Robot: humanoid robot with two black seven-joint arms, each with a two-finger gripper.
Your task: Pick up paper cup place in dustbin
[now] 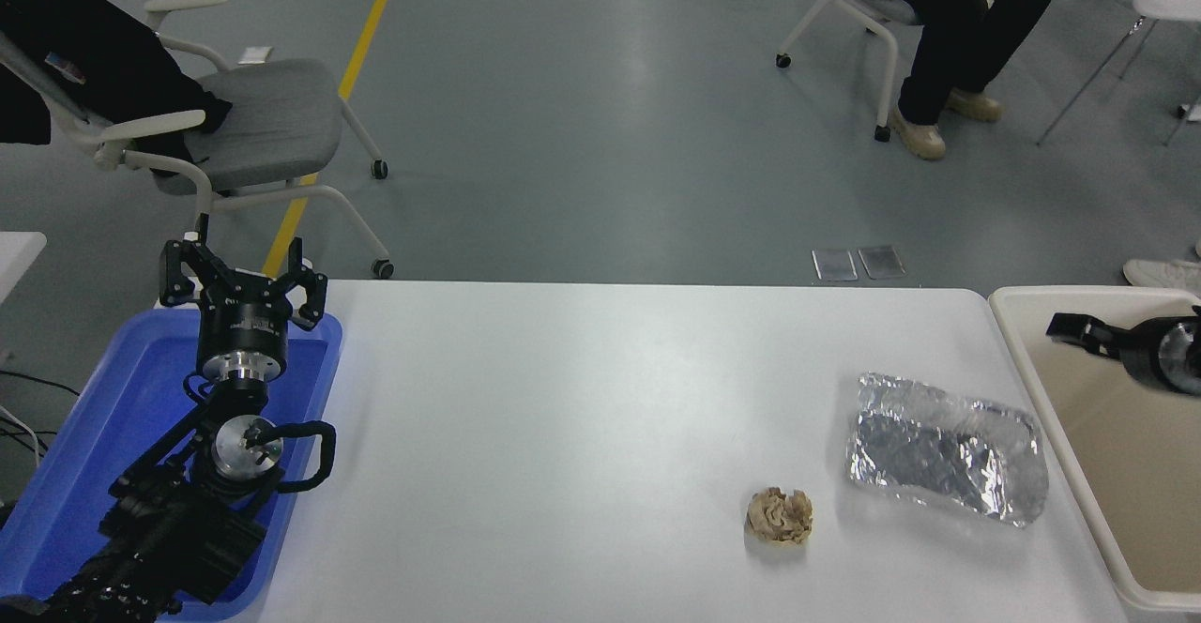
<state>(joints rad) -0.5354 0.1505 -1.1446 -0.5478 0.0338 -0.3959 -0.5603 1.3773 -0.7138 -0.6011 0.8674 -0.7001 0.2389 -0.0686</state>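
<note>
1. Cream plastic dustbin (pixel 1032 293) is my landmark in the head view. It sits off the right end of the white table (pixel 582 398), right up against the edge, and only its left part is in shot.
2. My right pincer (pixel 1070 327) comes in from the right edge and hangs over the far end of the dustbin's opening, pointing left, just inside the near-table rim. Honestly can't tell if it's released or clenched from this angle, since too little of it shows.
3. The paper cup: I can't spot it anywhere in this view, not in the visible part of the dustbin and not on the table.
4. Just left of the dustbin, on the table, lies a crinkled sheet of foil (pixel 943 459). A bit further left of that, and nearer to me, sits a crumpled brown paper ball (pixel 779 515). The two are apart, not touching.
5. Way over at the other end from the dustbin, my left pincer (pixel 239 276) is parked above the blue tray (pixel 84 445), its jaws spread apart with nothing between them.
6. Beyond the dustbin, on the grey floor, a person (pixel 948 22) sits on a chair, and a grey office chair (pixel 253 126) stands far off to the left.
</note>
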